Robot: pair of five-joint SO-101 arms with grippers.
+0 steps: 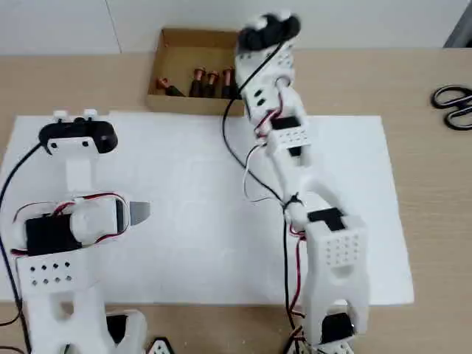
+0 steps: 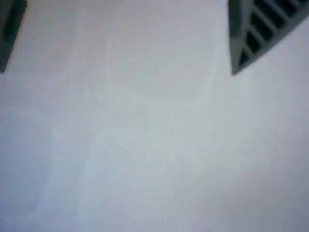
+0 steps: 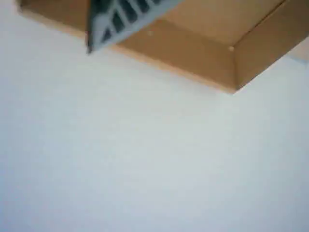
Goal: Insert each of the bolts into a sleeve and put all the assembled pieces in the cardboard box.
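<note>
Copper-coloured bolt-and-sleeve pieces (image 1: 199, 81) lie inside the brown cardboard box (image 1: 171, 40). The right pincer (image 1: 258, 63) hangs at that box's corner; its state I cannot tell. The left pincer (image 2: 120, 58), well apart from the box, gapes wide.

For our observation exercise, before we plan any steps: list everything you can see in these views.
cardboard box: one, brown, at the mat's far edge
assembled pieces: at least four, copper and black, inside the cardboard box
mat: one, white, on the table
table: one, light wood, under everything
scissors: one pair, black, table's right edge
left pincer: one, dark, open, above bare mat
right pincer: one, white and black, over the cardboard box's right side
</note>
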